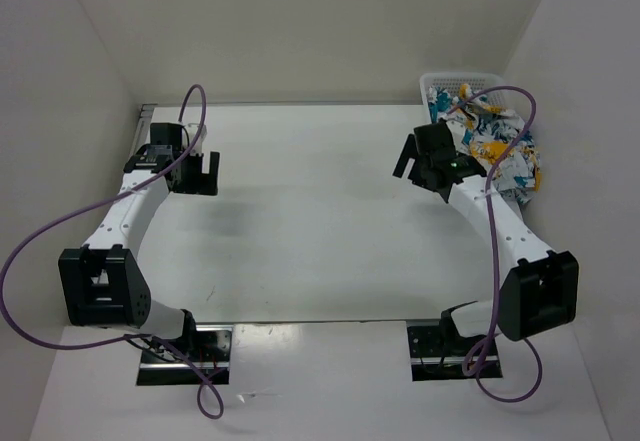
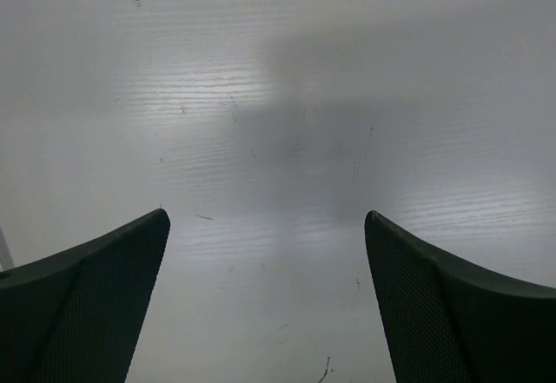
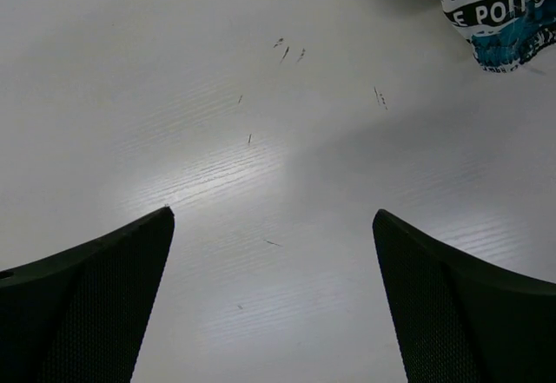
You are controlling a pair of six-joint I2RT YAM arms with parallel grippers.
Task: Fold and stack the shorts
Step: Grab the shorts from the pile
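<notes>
The shorts (image 1: 500,146), white cloth with teal and orange-yellow print, lie crumpled in and spilling over a white mesh basket (image 1: 445,85) at the far right of the table. A corner of the shorts (image 3: 499,14) shows at the top right of the right wrist view. My right gripper (image 1: 415,166) is open and empty, hovering over bare table just left of the shorts; its jaws (image 3: 274,227) stand wide apart. My left gripper (image 1: 205,174) is open and empty over bare table at the far left; its jaws (image 2: 267,227) also stand wide apart.
White walls close in the table on the left, back and right. The white table top (image 1: 310,211) spreads between the two arms. The arm bases sit at the near edge, with purple cables looping beside them.
</notes>
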